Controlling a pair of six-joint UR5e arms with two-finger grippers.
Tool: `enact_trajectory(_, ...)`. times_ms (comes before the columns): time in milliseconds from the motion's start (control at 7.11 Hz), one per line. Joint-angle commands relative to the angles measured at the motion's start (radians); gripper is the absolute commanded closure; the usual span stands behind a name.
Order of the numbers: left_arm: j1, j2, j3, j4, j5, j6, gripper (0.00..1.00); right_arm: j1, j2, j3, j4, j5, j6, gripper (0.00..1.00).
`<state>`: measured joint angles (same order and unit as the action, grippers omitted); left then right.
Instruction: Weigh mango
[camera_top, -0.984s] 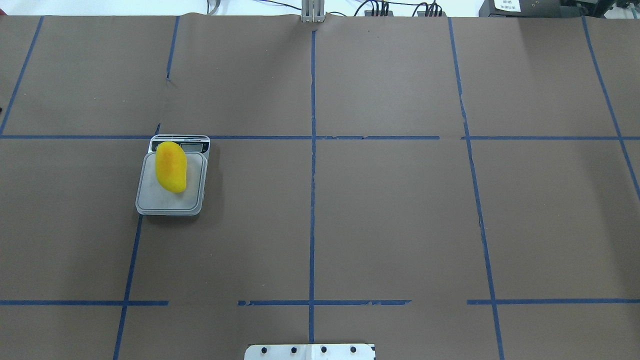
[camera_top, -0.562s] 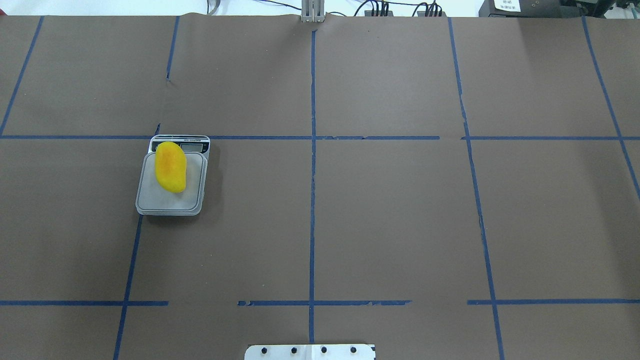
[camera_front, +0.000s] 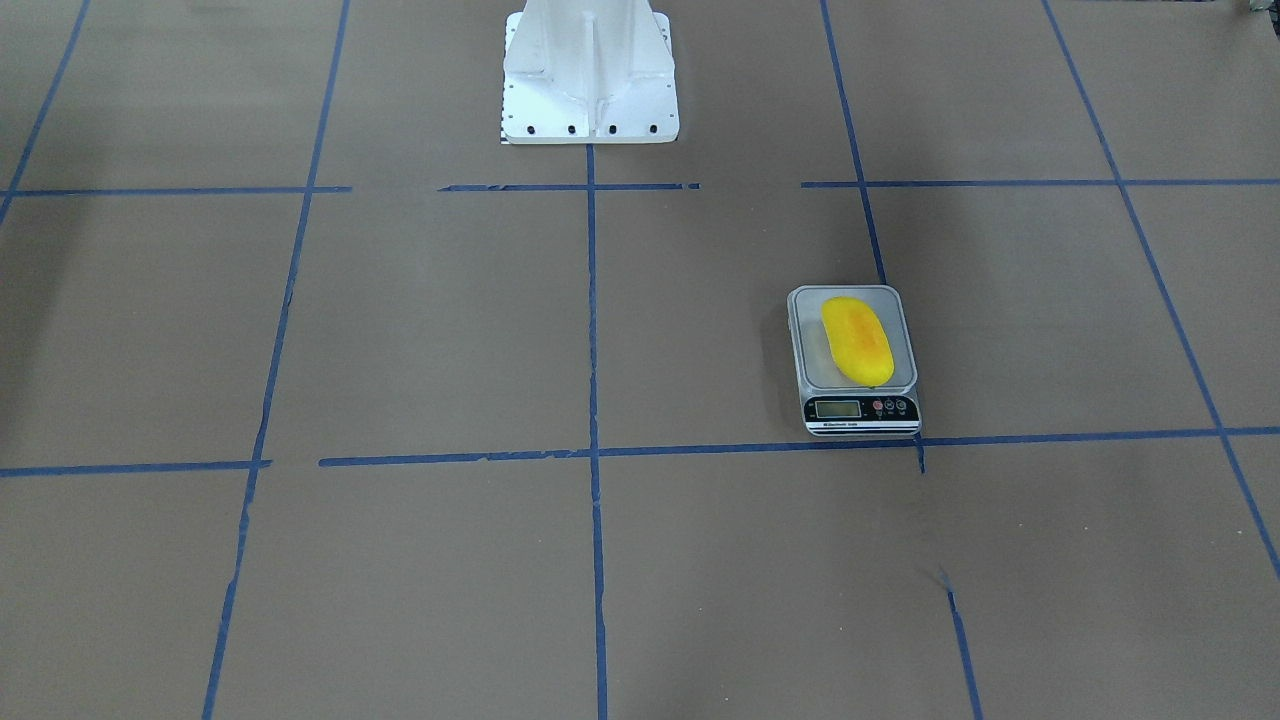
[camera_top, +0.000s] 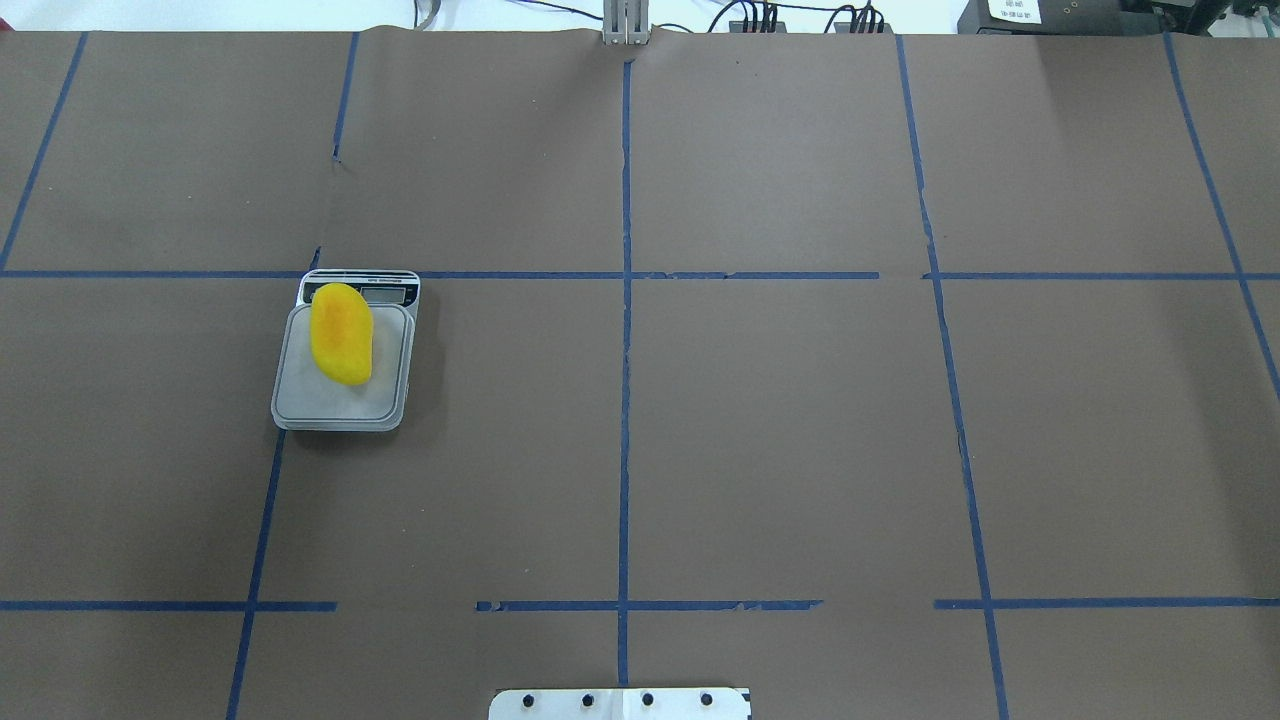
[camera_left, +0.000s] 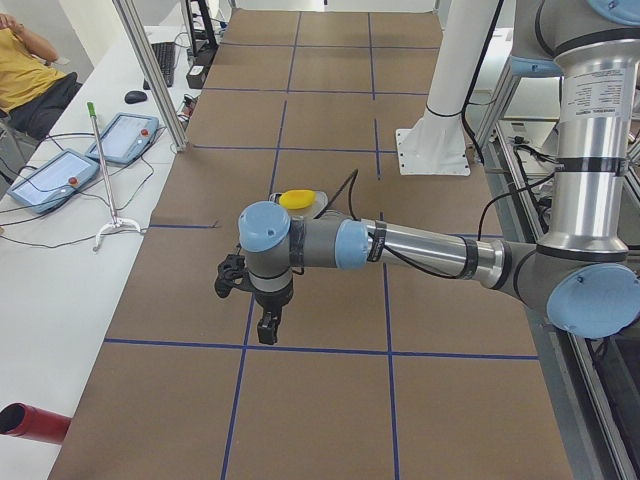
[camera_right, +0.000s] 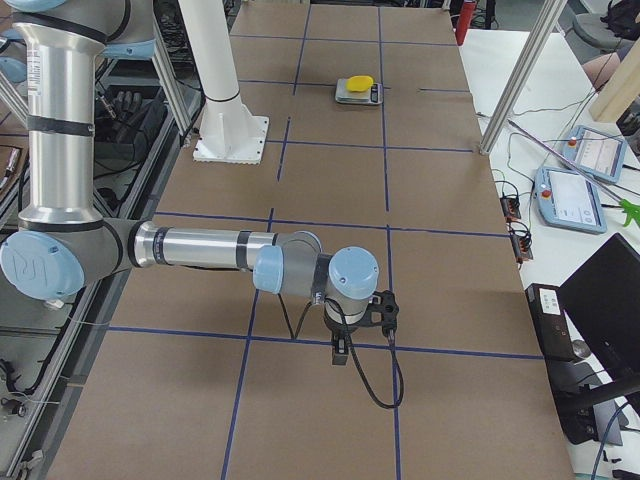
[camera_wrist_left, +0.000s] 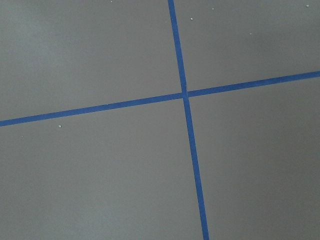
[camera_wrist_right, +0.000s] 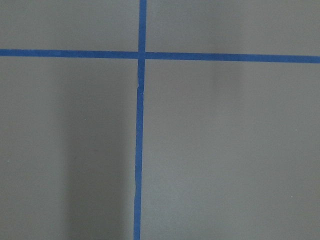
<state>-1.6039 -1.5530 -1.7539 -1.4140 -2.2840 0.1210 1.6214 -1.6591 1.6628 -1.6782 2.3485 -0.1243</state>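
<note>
The mango (camera_top: 341, 334) lies on the grey scale (camera_top: 330, 405) in the left half of the table, nothing touching it. It also shows in the front-facing view (camera_front: 857, 341), with the scale's display (camera_front: 838, 408) toward the camera. My left gripper (camera_left: 262, 325) shows only in the exterior left view, well away from the scale; I cannot tell if it is open or shut. My right gripper (camera_right: 345, 350) shows only in the exterior right view, far from the scale; I cannot tell its state. Both wrist views show only brown paper and blue tape.
The white robot base (camera_front: 588, 75) stands at the table's robot side. Blue tape lines (camera_top: 625, 400) divide the brown table cover. A side table with control tablets (camera_left: 60, 170) and an aluminium post (camera_left: 150, 70) are beyond the far edge.
</note>
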Motion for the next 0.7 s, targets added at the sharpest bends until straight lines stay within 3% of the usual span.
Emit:
enact_trajectory(0, -0.001, 0.010, 0.008, -0.005, -0.003, -0.006, 0.00, 0.000, -0.001, 0.000, 0.000, 0.000, 0.000, 0.00)
enact_trajectory(281, -0.019, 0.011, 0.043, -0.003, -0.014, -0.004, 0.00, 0.000, 0.001, 0.000, 0.000, 0.000, 0.000, 0.00)
enact_trajectory(562, -0.025, 0.013, 0.148, -0.042, -0.100, 0.081, 0.00, 0.000, 0.001, 0.000, 0.000, 0.000, 0.000, 0.00)
